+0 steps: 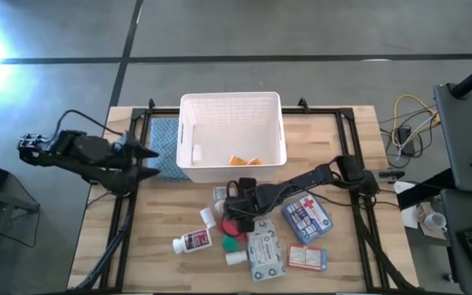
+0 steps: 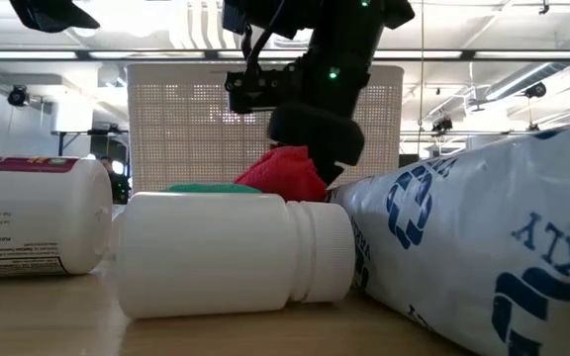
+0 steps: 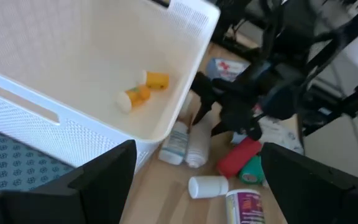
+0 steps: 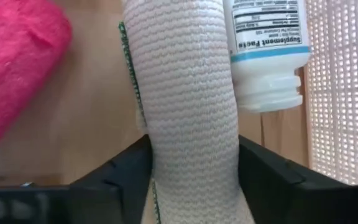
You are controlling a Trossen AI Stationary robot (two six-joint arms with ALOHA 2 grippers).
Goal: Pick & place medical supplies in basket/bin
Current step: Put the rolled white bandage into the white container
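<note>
The white lattice bin (image 1: 193, 106) stands at the table's far middle, with small orange pieces (image 1: 244, 161) inside. The supplies lie in front of it: a red tube (image 1: 236, 223), a green cap (image 1: 232, 242), white pill bottles (image 1: 193, 240), a blue red-cross pouch (image 1: 306, 217), a grey-white packet (image 1: 265, 254) and a white-red box (image 1: 307, 256). My right gripper (image 1: 236, 203) is down among them, close to the bin's near wall, shut on a white woven roll (image 4: 188, 93). My left gripper (image 1: 142, 161) hovers open at the table's left, by the blue cloth (image 1: 164, 139). My right gripper has the white woven roll between its two fingers (image 4: 126, 171), one on each long side (image 4: 229, 162). The fingers lie along the roll. The roll (image 3: 197, 146) lies on the table beside a labelled white bottle (image 4: 269, 50), next to the bin's wall.
The labelled bottle and the bin's lattice wall (image 4: 347, 87) are close on one side of the roll, and the red tube (image 4: 17, 62) on the other. In the low view a white bottle (image 2: 231, 252) and the packet (image 2: 483, 237) lie near the table's near edge.
</note>
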